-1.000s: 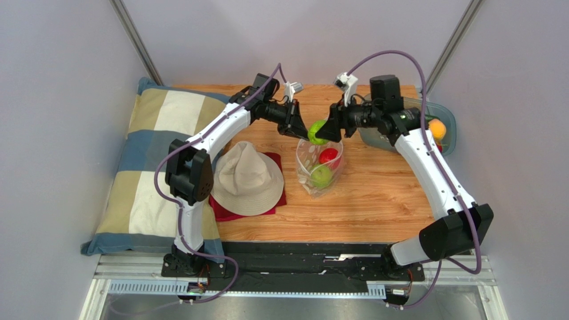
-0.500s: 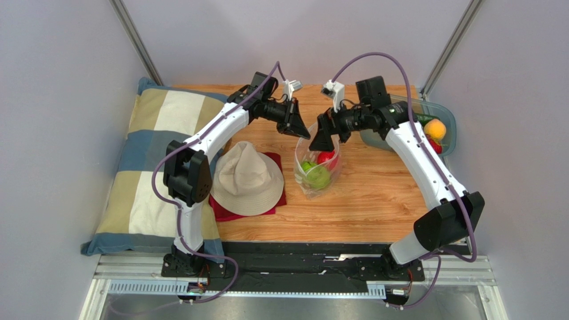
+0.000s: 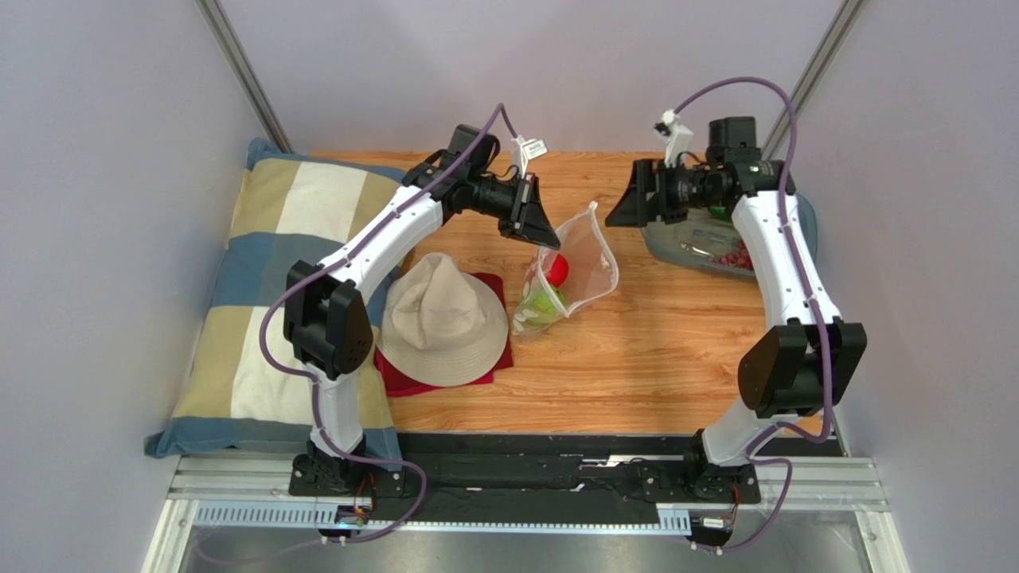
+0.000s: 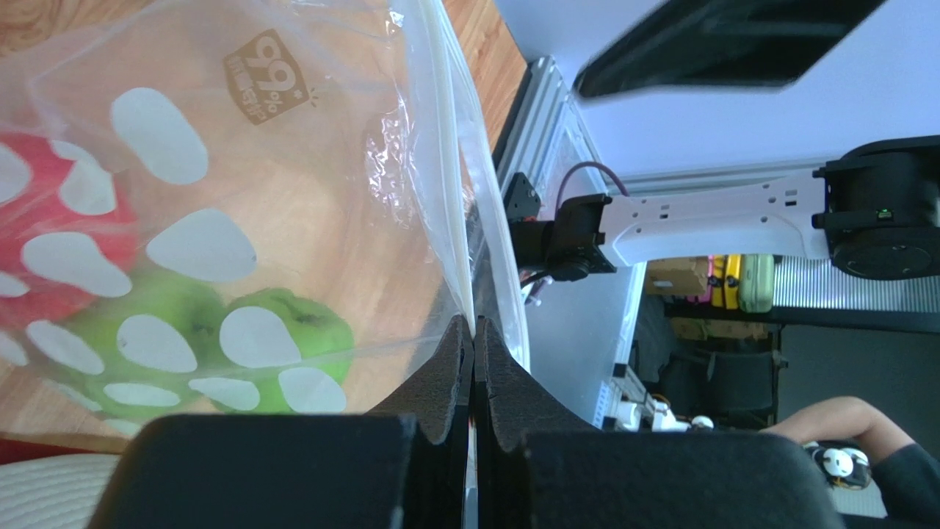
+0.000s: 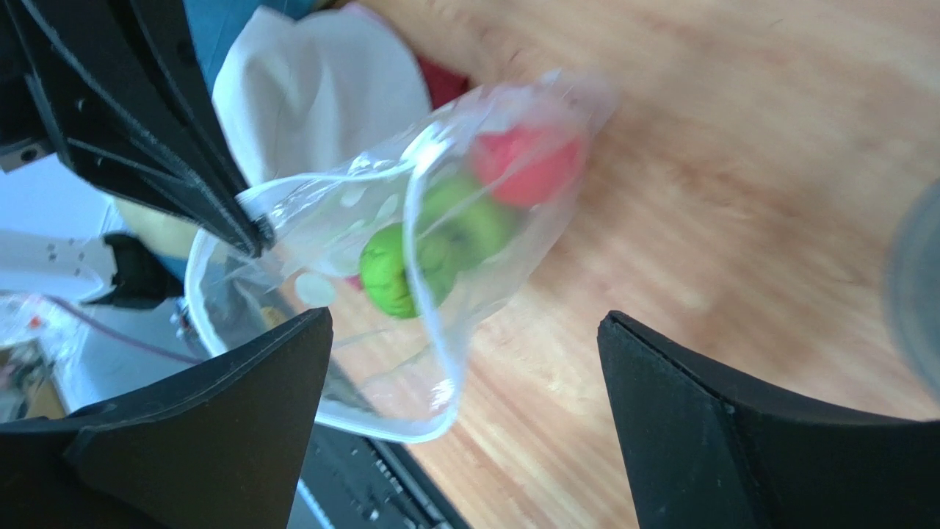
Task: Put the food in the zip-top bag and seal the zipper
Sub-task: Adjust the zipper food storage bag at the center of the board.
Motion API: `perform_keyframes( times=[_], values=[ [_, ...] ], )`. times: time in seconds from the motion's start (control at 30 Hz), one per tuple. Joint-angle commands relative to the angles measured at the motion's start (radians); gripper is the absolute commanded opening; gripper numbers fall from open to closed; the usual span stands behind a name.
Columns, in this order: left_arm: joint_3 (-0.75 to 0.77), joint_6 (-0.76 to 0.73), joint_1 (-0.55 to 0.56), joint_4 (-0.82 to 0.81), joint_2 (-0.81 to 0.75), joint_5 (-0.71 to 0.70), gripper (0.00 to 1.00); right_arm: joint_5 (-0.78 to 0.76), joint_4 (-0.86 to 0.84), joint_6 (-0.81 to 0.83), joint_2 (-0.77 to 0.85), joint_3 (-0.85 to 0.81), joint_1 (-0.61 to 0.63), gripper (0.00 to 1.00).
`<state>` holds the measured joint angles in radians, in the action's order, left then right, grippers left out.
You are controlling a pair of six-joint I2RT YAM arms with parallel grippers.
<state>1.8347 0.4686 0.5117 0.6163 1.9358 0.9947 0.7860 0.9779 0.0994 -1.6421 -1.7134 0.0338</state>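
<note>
The polka-dot zip-top bag [image 3: 577,260] hangs tilted over the wooden table, with its mouth held up. My left gripper [image 3: 535,229] is shut on the bag's mouth edge [image 4: 472,328], pinching the zipper strip [image 4: 450,165]. A red ball [image 3: 556,269] and two green balls [image 3: 542,308] lie inside the bag; they also show in the left wrist view [image 4: 281,331]. My right gripper [image 3: 620,205] is open and empty, to the right of the bag and above the table. In the right wrist view the bag [image 5: 441,331] with the green balls [image 5: 392,270] and the red ball [image 5: 530,165] lies ahead of the open right gripper [image 5: 463,325].
A grey translucent tray [image 3: 706,263] with small dark red pieces sits at the far right, mostly under my right arm. A beige hat [image 3: 443,320] on a red cloth [image 3: 502,352] lies left of the bag. A checked pillow [image 3: 269,287] fills the left side.
My right gripper let the green ball go into the bag, then drew back to the right toward the tray, open. The bag tipped over to the left, still held by my left gripper.
</note>
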Motion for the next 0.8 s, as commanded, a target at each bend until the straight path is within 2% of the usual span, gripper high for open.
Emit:
perform_keyframes(
  times=[0.0, 0.17, 0.27, 0.33, 0.37, 0.4, 0.43, 0.47, 0.57, 0.67, 0.7, 0.77],
  values=[
    [-0.011, -0.030, 0.002, -0.021, -0.034, 0.027, 0.00, 0.021, 0.005, -0.027, 0.028, 0.037, 0.081, 0.95],
    [-0.003, -0.030, 0.002, -0.018, -0.031, 0.025, 0.00, -0.040, 0.062, 0.023, -0.001, 0.047, 0.139, 0.91],
    [-0.005, -0.031, 0.002, -0.018, -0.035, 0.027, 0.00, -0.117, 0.068, 0.059, -0.005, 0.103, 0.144, 0.82],
    [-0.008, -0.030, 0.002, -0.020, -0.040, 0.039, 0.00, -0.155, 0.062, 0.068, -0.004, 0.127, 0.144, 0.61],
    [-0.005, -0.028, 0.002, -0.023, -0.041, 0.044, 0.00, -0.153, 0.065, 0.068, -0.001, 0.123, 0.144, 0.47],
    [-0.005, -0.027, 0.002, -0.026, -0.046, 0.057, 0.00, -0.139, 0.070, 0.065, 0.002, 0.114, 0.143, 0.18],
    [-0.002, -0.027, 0.002, -0.027, -0.049, 0.062, 0.00, -0.128, 0.074, 0.060, 0.007, 0.101, 0.144, 0.04],
    [0.000, -0.027, 0.002, -0.036, -0.063, 0.065, 0.00, -0.114, 0.077, 0.045, 0.025, 0.066, 0.141, 0.00],
    [-0.003, -0.048, 0.002, -0.050, -0.098, 0.070, 0.00, -0.016, 0.038, -0.030, 0.079, 0.023, 0.140, 0.00],
    [-0.028, -0.100, 0.002, -0.038, -0.120, 0.039, 0.00, 0.036, -0.074, -0.093, 0.174, 0.053, 0.143, 0.00],
    [-0.038, -0.120, 0.002, -0.029, -0.118, -0.011, 0.00, 0.051, -0.100, -0.143, 0.220, 0.104, 0.146, 0.00],
    [-0.055, -0.153, 0.002, 0.005, -0.089, -0.040, 0.00, 0.012, -0.119, -0.124, 0.246, 0.161, 0.184, 0.00]
  ],
)
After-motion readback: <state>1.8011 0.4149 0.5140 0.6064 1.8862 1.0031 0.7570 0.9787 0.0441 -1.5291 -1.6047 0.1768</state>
